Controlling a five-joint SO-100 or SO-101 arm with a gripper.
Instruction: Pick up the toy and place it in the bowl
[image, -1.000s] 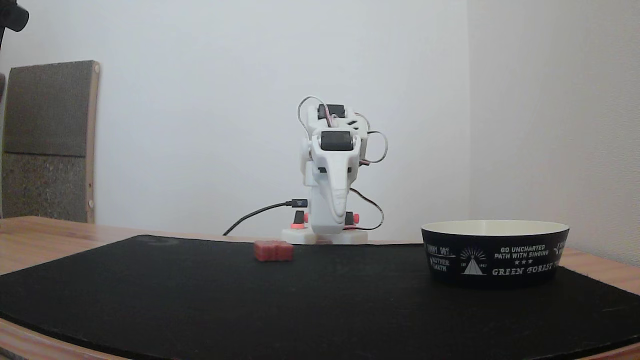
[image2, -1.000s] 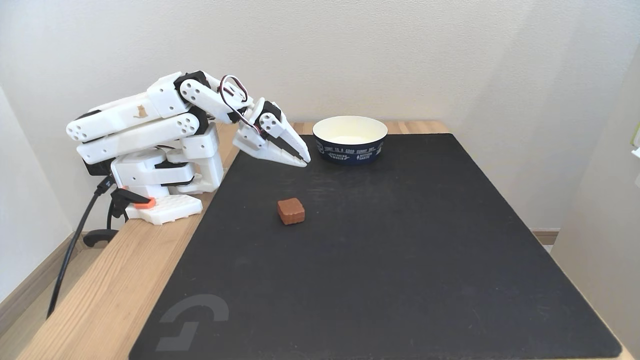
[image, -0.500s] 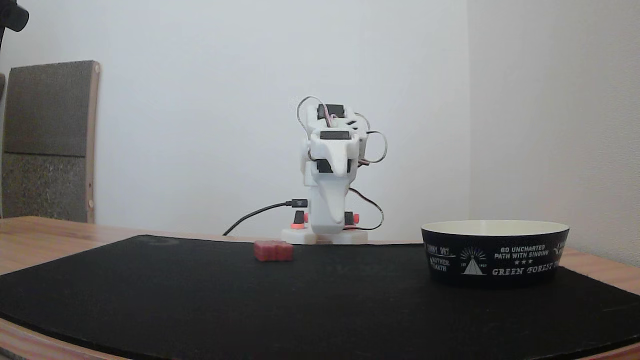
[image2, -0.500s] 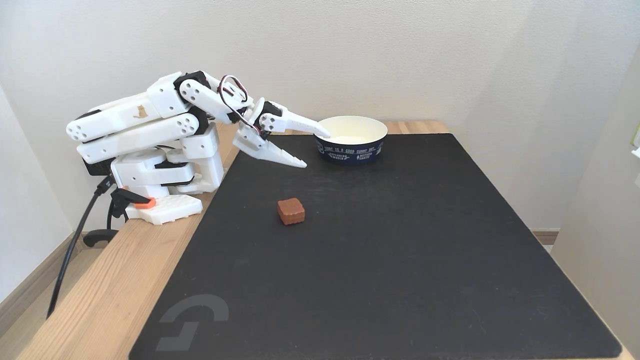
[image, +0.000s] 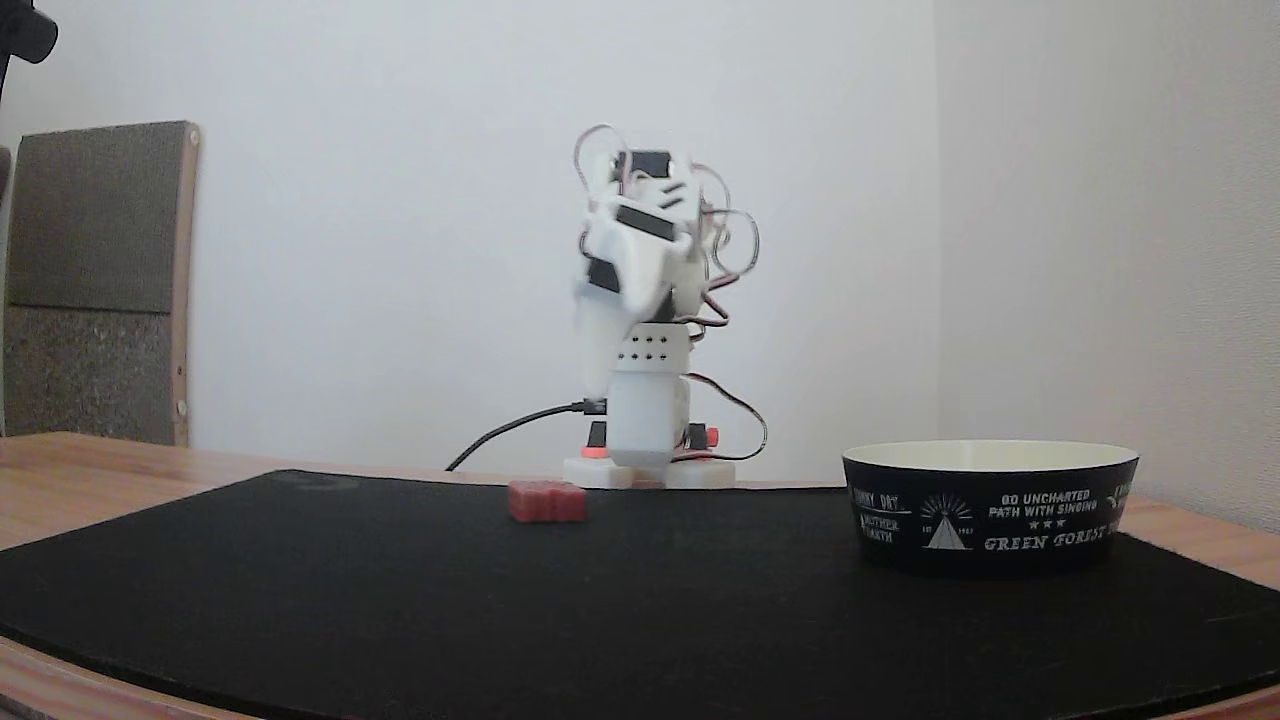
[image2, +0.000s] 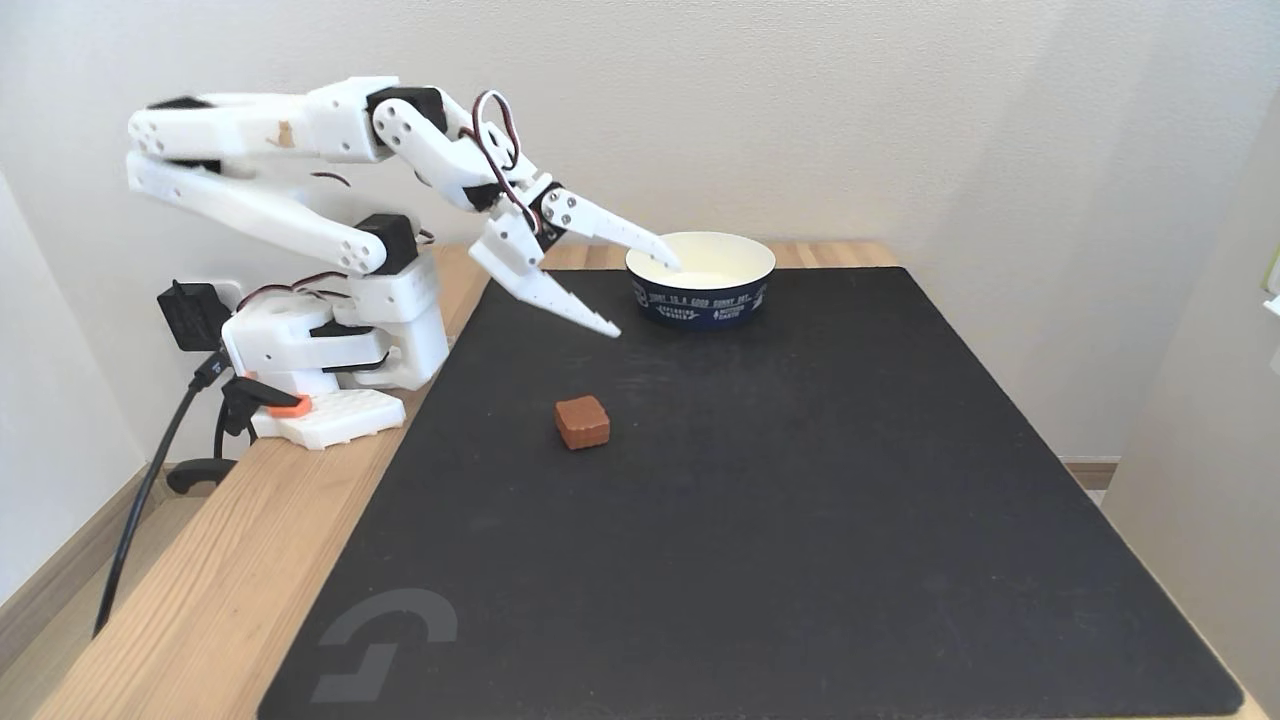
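Hand (image2: 646, 298) wide open — empty, above mat (image2: 800, 520)

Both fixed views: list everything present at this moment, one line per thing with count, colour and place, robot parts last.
Toy: one, dull red, on the mat, clear of the gripper.
Bowl: one, black outside with white print, cream inside, far end of the mat.
Mat: one, black, covering most of the table.
Table: one, light wood.
Board: one, grey-brown, leaning against the wall.
Cable: one, black, running off the table edge.
Arm: one, white, raised.
Gripper: one, white, open, in the air between toy and bowl.
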